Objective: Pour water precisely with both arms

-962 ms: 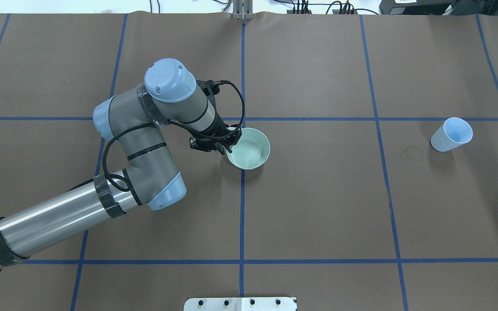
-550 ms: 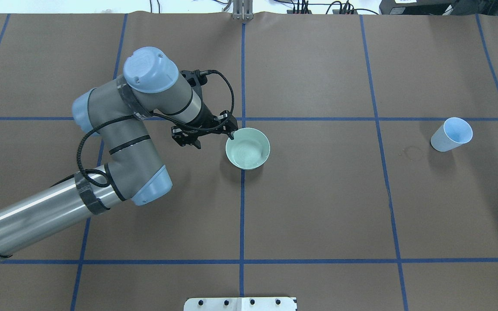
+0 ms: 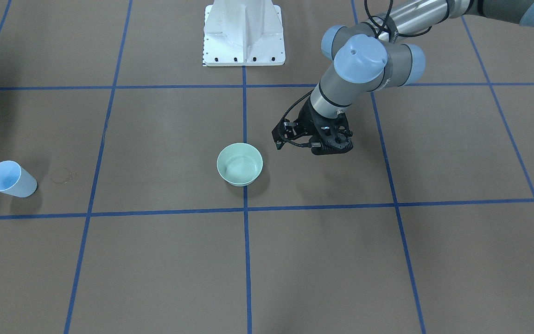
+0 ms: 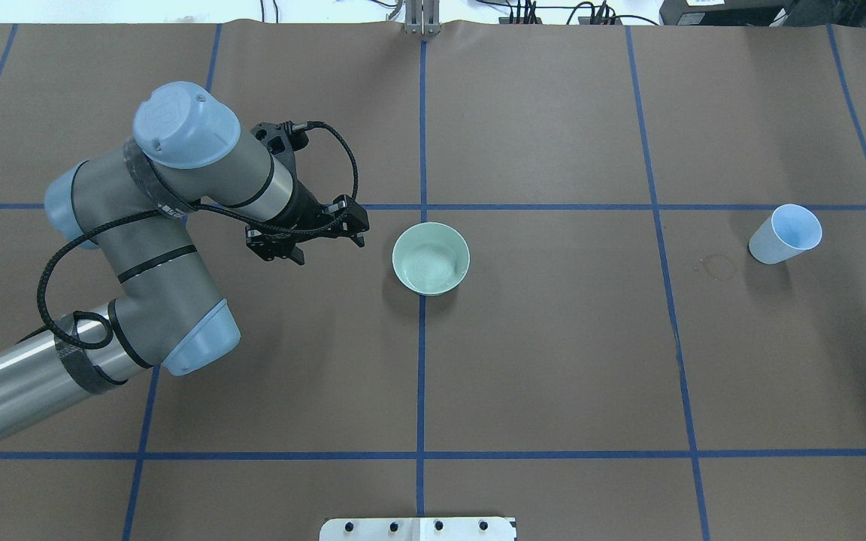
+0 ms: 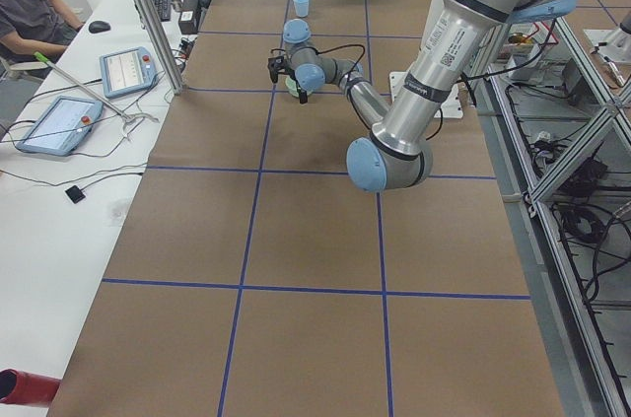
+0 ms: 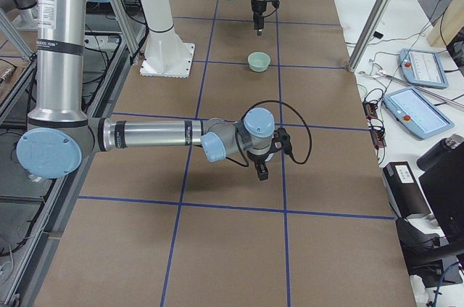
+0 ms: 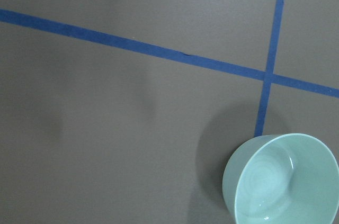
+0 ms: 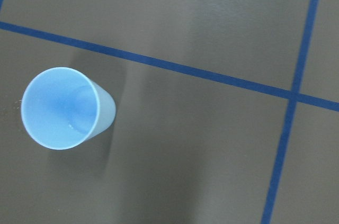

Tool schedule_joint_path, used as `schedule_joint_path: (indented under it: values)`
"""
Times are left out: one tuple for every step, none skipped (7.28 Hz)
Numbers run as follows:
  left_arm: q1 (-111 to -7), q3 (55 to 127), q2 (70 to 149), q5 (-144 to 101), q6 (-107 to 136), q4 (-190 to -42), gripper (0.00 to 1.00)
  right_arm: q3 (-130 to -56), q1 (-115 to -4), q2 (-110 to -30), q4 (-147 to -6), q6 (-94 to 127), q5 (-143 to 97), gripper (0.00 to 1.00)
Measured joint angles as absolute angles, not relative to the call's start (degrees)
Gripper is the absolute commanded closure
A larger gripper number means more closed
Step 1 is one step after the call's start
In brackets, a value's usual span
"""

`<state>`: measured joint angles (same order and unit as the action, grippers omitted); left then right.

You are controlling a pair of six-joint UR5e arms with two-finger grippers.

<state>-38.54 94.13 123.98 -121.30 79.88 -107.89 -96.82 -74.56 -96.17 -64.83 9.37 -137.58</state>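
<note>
On the brown table (image 4: 553,361), marked off by blue tape lines (image 4: 422,376), the left arm (image 4: 162,248) came in from the left edge of the overhead view, bent at the elbow, with a black cable (image 4: 46,270) looped along it; its wrist pointed down at the table; the left gripper (image 4: 331,252) hung with its jaws spread wide and nothing between them; it was near the left side of the bowl (image 4: 431,258), apart from the rim and touching nothing. The pale green bowl sat upright on the middle tape line, just on the robot's side of a crossing; faint rings and a whitish glare on its bottom looked like the water (image 7: 262,181), though so little of it showed that this was hard to confirm. The white pedestal (image 4: 418,528) stood at the table's near edge, in line with the bowl. Further right, a faint ring-shaped mark (image 4: 719,266) lay on the paper, near the cup (image 4: 782,237); the light blue cup stood with its mouth up, well apart from the bowl. The right arm (image 6: 152,134) stretched low over the table in the right side view; the right gripper (image 6: 262,168) showed overhead only as a dark sliver at the right edge, near the cup; whether its jaws were wide or narrow could not be told.
</note>
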Motion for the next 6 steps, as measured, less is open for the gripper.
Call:
schedule_joint_path:
  values:
    - [-38.57, 94.30, 123.88, -121.29, 79.89, -107.86, 0.01, -96.28, -72.33, -97.44, -55.98, 12.54, -136.98, 0.00]
    - [-38.64, 94.38, 123.86, -121.29, 79.89, -107.85, 0.01, -94.30, -70.50, -98.72, -45.39, 14.72, -135.96, 0.00]
    - [-38.72, 94.46, 123.84, -121.29, 79.91, -107.84, 0.01, -90.70, -69.19, -99.37, -34.79, 15.91, -134.83, 0.00]
    - [-38.79, 94.61, 123.84, -121.29, 79.95, -107.84, 0.01, -87.11, -67.78, -99.63, -25.29, 17.66, -132.45, 0.00]
    - [-38.82, 94.79, 123.84, -121.29, 79.97, -107.82, 0.01, -84.89, -65.89, -99.67, -18.12, 20.62, -129.25, 0.00]
    - [-38.84, 94.87, 123.84, -121.29, 79.98, -107.79, 0.01, -83.77, -63.48, -99.50, -13.02, 24.58, -125.85, 0.00]
